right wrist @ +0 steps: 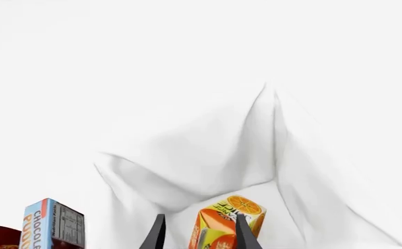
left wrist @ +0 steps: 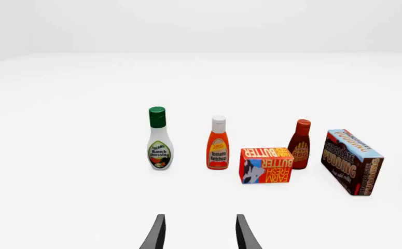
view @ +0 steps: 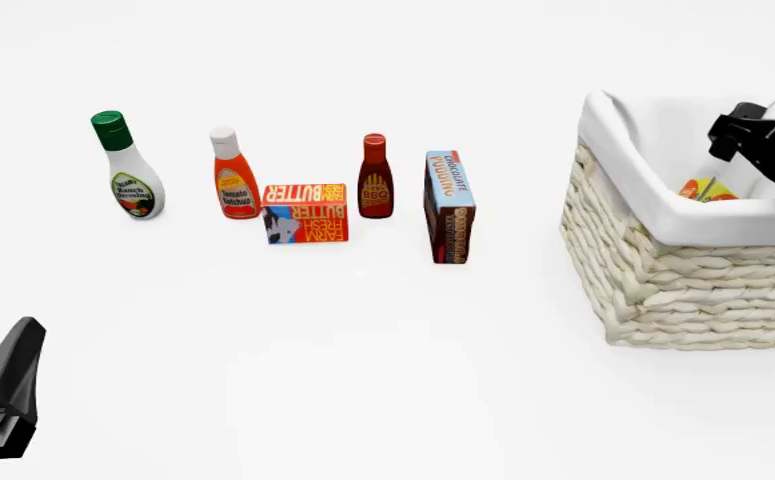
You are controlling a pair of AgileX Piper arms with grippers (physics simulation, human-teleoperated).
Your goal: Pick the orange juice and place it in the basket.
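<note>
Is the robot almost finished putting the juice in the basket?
Nearly. The orange juice is already down inside the basket, against its white liner. The right pincer sits around the carton; it is open and has let go. Left to do: lift out. The left pincer waits open, away from the ketchup and butter.

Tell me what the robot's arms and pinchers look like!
Each gripper has two thin, dark, blade-like fingers that taper toward the tips, seen on the left gripper and the right gripper. From the front, the left arm is a chunky black, angular wedge with ridged steps. The right arm is black with a white section. No cables or markings show.
</note>
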